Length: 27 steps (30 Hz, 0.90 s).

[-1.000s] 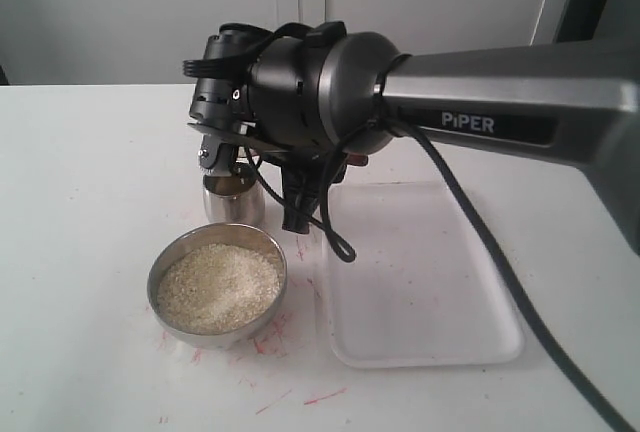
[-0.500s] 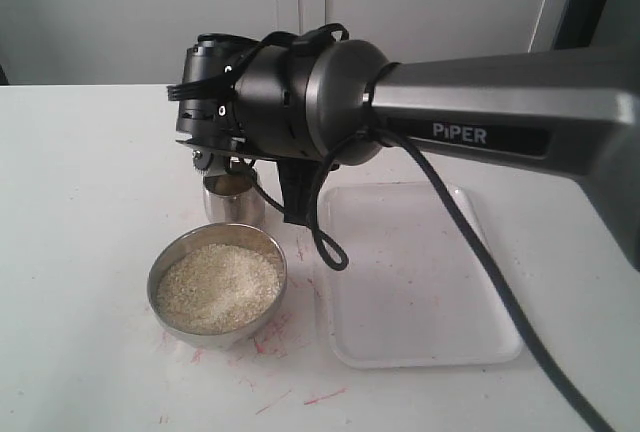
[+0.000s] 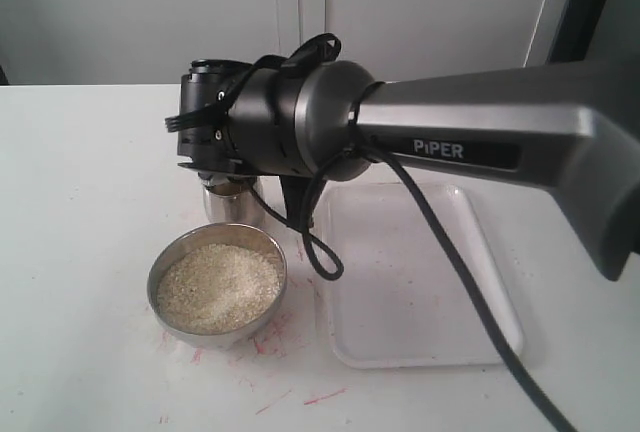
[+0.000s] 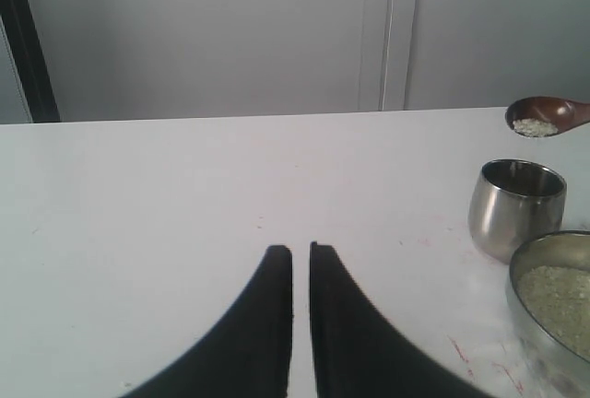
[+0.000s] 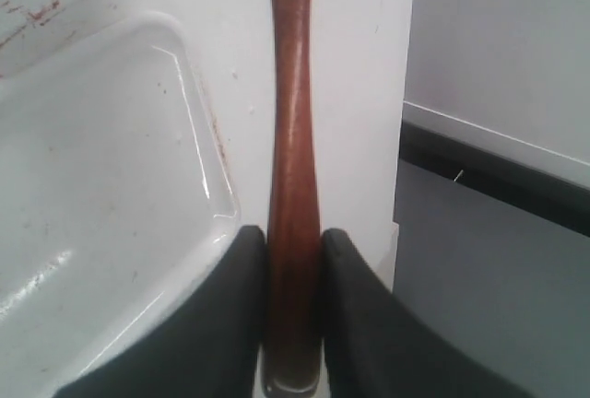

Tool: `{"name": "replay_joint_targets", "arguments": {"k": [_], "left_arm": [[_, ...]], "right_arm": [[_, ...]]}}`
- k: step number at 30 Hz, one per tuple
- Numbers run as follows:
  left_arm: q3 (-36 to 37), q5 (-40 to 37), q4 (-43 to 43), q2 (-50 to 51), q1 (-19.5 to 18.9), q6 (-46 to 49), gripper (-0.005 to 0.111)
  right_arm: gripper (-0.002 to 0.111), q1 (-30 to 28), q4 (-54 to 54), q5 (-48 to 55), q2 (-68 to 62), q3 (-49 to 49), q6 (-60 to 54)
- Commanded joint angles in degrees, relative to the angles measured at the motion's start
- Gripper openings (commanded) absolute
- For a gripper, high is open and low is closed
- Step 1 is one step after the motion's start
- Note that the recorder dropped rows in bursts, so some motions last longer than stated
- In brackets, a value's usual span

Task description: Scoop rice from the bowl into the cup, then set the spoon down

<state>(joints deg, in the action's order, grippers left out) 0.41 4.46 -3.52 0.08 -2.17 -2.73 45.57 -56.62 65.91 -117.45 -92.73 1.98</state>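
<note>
Right wrist view: spoon (image 5: 293,122) clamped in right hand (image 5: 293,239), handle running ahead; left hand (image 4: 300,251) together.

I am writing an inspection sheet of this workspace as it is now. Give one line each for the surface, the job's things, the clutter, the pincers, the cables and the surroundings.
Surface: white table, with red marks in front of the bowl.
Job's things: bowl holds rice; cup stands upright just behind it; spoon is held in the air near the cup, with some rice in its head.
Clutter: pale tray beside the bowl.
Pincers: left pincer is shut on nothing, over bare table; right pincer is shut on the spoon's handle.
Cables: black cable hangs in a loop from the right arm, between cup and tray.
Surroundings: pale wall panels behind the table.
</note>
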Motion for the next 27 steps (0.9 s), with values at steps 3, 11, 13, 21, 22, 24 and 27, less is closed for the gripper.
{"name": "replay_joint_targets", "arguments": {"k": [3,11,13,21,22,24,27], "left_arm": [[-0.4,0.2,-0.3,-0.1,0.2,-0.1,0.014],[-0.4,0.2,-0.3,-0.1,0.2,-0.1,0.014],[-0.4,0.2,-0.3,-0.1,0.2,-0.1,0.014],[-0.4,0.2,-0.3,-0.1,0.2,-0.1,0.014],[-0.4,0.2,-0.3,-0.1,0.2,-0.1,0.014],[-0.4,0.2,-0.3,-0.1,0.2,-0.1,0.014],[-0.4,0.2,-0.3,-0.1,0.2,-0.1,0.014]], "right_arm": [[0.000,0.3,-1.2,-0.8,-0.4,0.3,1.0],[0.000,0.6,-4.6,-0.8,-0.4,4.0,3.6],[0.000,0.9,-6.1,-1.6,-0.4,5.5,6.3],[0.000,3.1,-10.7,-5.8,0.7,10.1,14.1],[0.000,3.1,-10.7,-5.8,0.7,10.2,14.5],[0.000,3.1,-11.5,-5.3,0.7,11.0,16.4],[0.000,3.1,-13.9,-4.5,0.7,11.9,17.8]]}}
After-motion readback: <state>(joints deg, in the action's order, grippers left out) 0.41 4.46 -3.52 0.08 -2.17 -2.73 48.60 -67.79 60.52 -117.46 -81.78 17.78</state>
